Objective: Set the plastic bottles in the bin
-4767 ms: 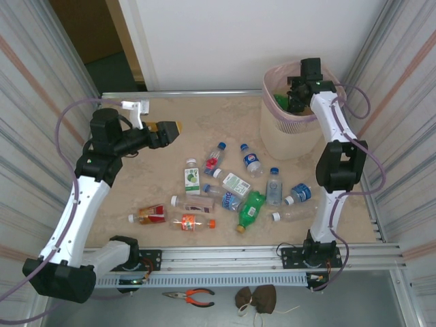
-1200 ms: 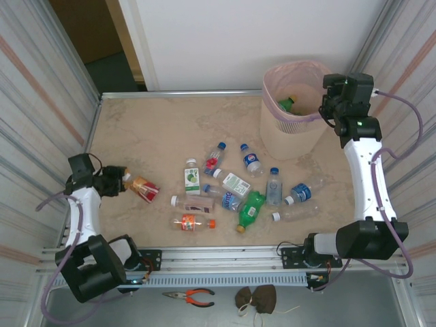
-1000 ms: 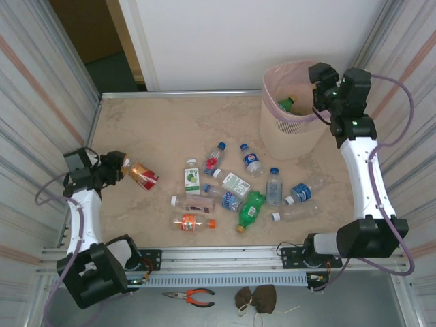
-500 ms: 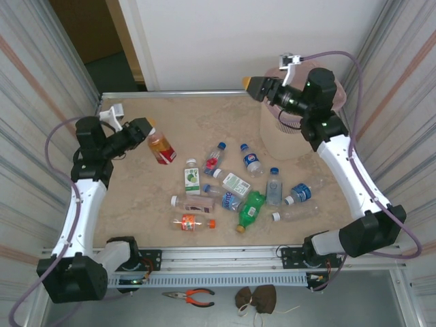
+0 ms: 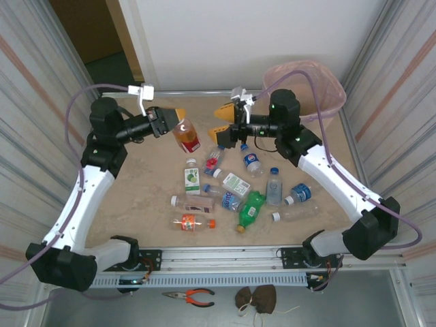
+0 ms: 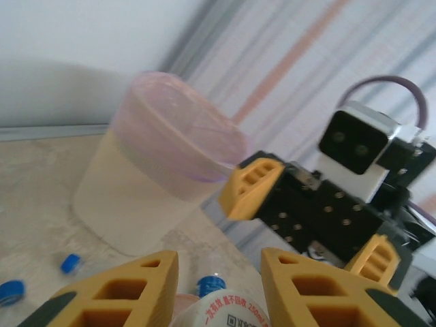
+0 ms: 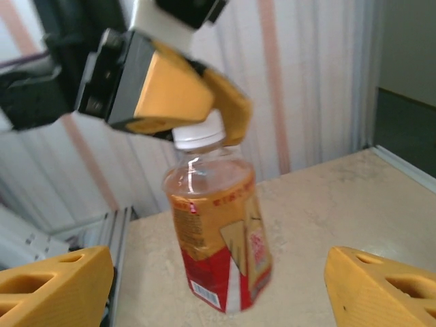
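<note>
- Orange and red were the colours of the orange bottle [image 5: 185, 134], which was near the top of the top view, a bit left of the middle.
- The left gripper [image 5: 176, 117] pinched that bottle at its white cap end. The bottle hung down from the yellow fingers [image 6: 119, 293], tilted a little.
- In the right wrist view the orange bottle sat in the middle of the frame with a red label low on it. It looked lifted off the table [image 5: 146, 170].
- The right gripper [image 5: 219, 122] was just to the right of the orange bottle in the top view and faced it. Its fingers were spread wide apart, held nothing and did not touch the bottle.
- In the left wrist view the bin [image 6: 129, 204] stood left of the middle, with a pink bag [image 6: 180, 136] over its rim. The right gripper was to the right of it.
- In the top view the bin stood in the upper right corner, at the far edge of the table, well apart from the orange bottle. The right arm crossed in front of it.
- The other bottles [image 5: 274, 185] lay in a bunch in the middle of the table, below both grippers in the top view. Some were clear with blue caps, two had white and green labels, and one was a green bottle [image 5: 251, 208].
</note>
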